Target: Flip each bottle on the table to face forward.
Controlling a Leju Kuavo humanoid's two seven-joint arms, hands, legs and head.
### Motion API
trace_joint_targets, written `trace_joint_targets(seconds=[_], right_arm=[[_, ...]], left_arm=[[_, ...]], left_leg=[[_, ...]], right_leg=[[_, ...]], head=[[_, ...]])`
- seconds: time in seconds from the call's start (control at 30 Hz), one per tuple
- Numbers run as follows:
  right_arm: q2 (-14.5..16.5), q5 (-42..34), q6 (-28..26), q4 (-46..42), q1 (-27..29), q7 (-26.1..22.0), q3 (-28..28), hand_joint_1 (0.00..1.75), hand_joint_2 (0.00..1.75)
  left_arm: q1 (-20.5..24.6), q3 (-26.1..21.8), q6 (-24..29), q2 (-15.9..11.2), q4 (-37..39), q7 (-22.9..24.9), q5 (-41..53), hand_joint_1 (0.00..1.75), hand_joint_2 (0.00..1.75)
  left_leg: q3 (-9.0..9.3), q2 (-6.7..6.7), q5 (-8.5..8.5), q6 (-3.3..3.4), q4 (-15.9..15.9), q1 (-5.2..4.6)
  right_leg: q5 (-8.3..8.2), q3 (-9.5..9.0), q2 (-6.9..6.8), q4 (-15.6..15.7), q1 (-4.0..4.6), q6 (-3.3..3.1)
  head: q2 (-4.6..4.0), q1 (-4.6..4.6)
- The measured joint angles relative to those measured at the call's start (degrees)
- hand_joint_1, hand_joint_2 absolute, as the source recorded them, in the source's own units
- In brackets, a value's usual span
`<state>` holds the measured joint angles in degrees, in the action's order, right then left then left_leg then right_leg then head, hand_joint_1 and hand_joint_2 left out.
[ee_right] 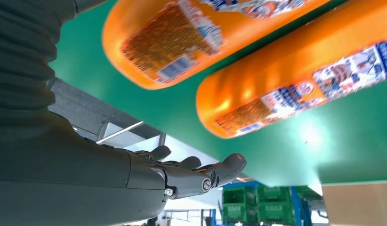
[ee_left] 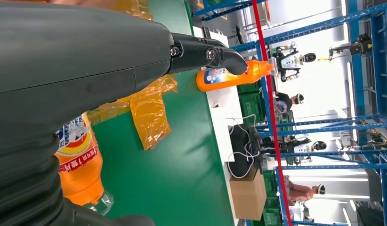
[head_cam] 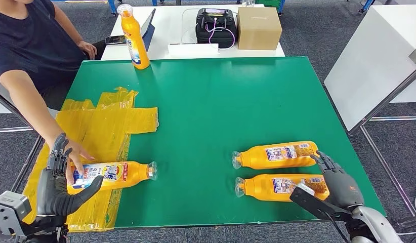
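Three orange bottles lie on the green table (head_cam: 211, 101). The left bottle (head_cam: 112, 174) (ee_left: 81, 165) lies on yellow film, its blue and white label up and its cap pointing right. A person's hand (head_cam: 77, 158) rests on its base end. My left hand (head_cam: 59, 185) (ee_left: 88, 61) is open well above the table, fingers raised and thumb reaching to the right. At the right lie the far bottle (head_cam: 277, 154) (ee_right: 182, 37) and the near bottle (head_cam: 282, 186) (ee_right: 286, 84), small-print labels up. My right hand (head_cam: 337, 185) (ee_right: 135, 174) is open beside their bases. A fourth bottle (head_cam: 134, 38) (ee_left: 229, 75) stands upright at the far left.
Crumpled yellow plastic film (head_cam: 105, 121) covers the table's left side. A person (head_cam: 29, 45) sits at the left edge. Behind the green table, a white table holds a black case (head_cam: 216, 26) and a cardboard box (head_cam: 259, 28). Another white table (head_cam: 378, 55) stands at the right.
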<state>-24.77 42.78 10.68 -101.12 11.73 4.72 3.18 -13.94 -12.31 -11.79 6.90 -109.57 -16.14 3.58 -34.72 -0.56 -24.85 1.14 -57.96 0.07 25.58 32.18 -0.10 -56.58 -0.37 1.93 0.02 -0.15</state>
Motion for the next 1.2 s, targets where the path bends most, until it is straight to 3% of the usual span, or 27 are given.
trace_joint_targets(seconds=[0.53, 0.57, 0.67, 0.7, 0.93, 1.2], right_arm=[[-0.32, 1.93, 1.55, 9.83, -4.89, 0.98, 10.47, 0.0, 1.75], [-0.62, 1.92, 1.93, 10.32, -5.04, 1.28, 11.24, 0.16, 1.75], [-2.44, 1.92, 3.33, 11.39, -5.25, 2.43, 13.67, 1.47, 1.75], [-3.34, 1.98, 3.72, 11.71, -5.26, 2.83, 14.65, 1.75, 1.75], [-8.21, 2.01, 3.67, 13.4, -6.23, 4.19, 20.93, 1.75, 1.75], [-8.8, 0.41, 3.55, 14.98, -9.03, 7.24, 25.18, 1.75, 1.75]], left_arm=[[-0.09, -3.97, -2.47, -0.02, 0.02, -0.53, -1.85, 0.0, 1.75], [-0.09, -4.13, -2.7, -0.02, 0.02, -0.62, -1.87, 0.0, 1.75], [-0.1, -4.33, -3.02, 0.02, 0.05, -1.2, -1.78, 0.0, 1.75], [-0.1, -4.34, -3.05, 0.05, 0.09, -1.49, -1.7, 0.0, 1.75], [-0.11, -4.34, -3.13, 0.18, 0.96, -2.54, -1.52, 0.0, 1.75], [0.43, -4.34, -2.03, 0.12, 1.38, -1.32, -2.34, 0.0, 1.75]], left_leg=[[0.01, -0.01, -0.01, 0.0, 0.0, 0.0], [0.02, -0.02, -0.01, 0.0, 0.0, 0.0], [0.09, -0.03, -0.01, 0.0, 0.0, 0.0], [0.12, -0.02, -0.01, 0.0, 0.0, 0.0], [0.88, -0.01, -0.39, 0.1, 0.01, 0.06], [1.48, 0.15, -0.57, 0.04, 0.02, 0.15]], right_leg=[[0.0, 0.0, -0.01, 0.0, 0.03, 0.0], [0.0, -0.01, -0.01, 0.0, 0.03, 0.0], [0.0, -0.05, -0.02, 0.01, 0.03, 0.0], [0.01, -0.07, -0.02, 0.01, 0.03, 0.0], [0.27, -0.29, 0.0, 0.27, 0.12, 0.11], [0.35, -0.9, 0.11, 0.39, 0.19, 0.18]], head=[[0.0, 0.0], [0.0, 0.0], [0.0, 0.01], [0.0, 0.01], [0.0, 0.02], [0.0, 0.02]])
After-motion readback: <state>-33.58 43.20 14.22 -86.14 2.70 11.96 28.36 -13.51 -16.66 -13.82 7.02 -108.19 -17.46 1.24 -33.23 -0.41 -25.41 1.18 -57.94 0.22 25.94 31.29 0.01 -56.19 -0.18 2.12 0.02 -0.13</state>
